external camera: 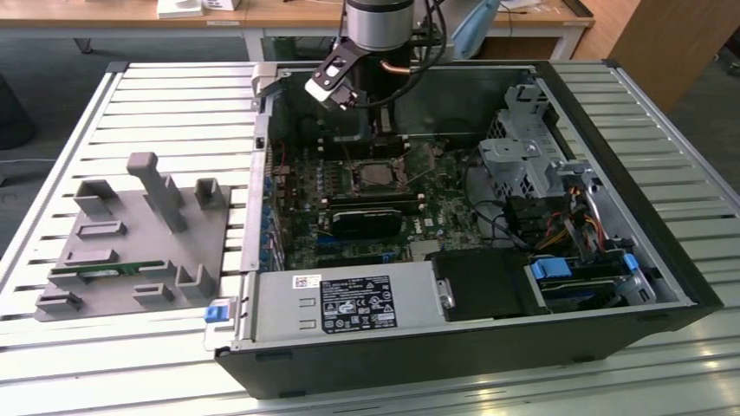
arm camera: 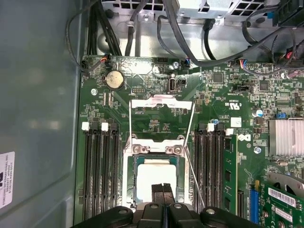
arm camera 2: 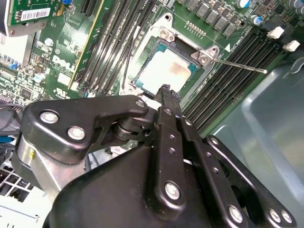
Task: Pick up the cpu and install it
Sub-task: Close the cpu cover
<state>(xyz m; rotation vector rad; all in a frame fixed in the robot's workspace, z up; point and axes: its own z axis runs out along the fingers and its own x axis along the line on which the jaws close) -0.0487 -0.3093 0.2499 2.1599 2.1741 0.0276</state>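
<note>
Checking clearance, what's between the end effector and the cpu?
Nothing: in both wrist views the shut end effector hangs over the cpu lying in its socket, with no thing between.

My pincer [arm camera: 163,187] hangs just above the cpu [arm camera: 151,172], which lies in its socket on the motherboard [arm camera: 223,95], with rows of memory slots [arm camera: 100,171] flanking the socket on two sides. The motherboard sits inside the open computer case [external camera: 463,355], which lies on the slatted table [external camera: 173,104]. A parts stand [external camera: 116,260] rests on the table just beside the case, on the exterior view's left.
</note>
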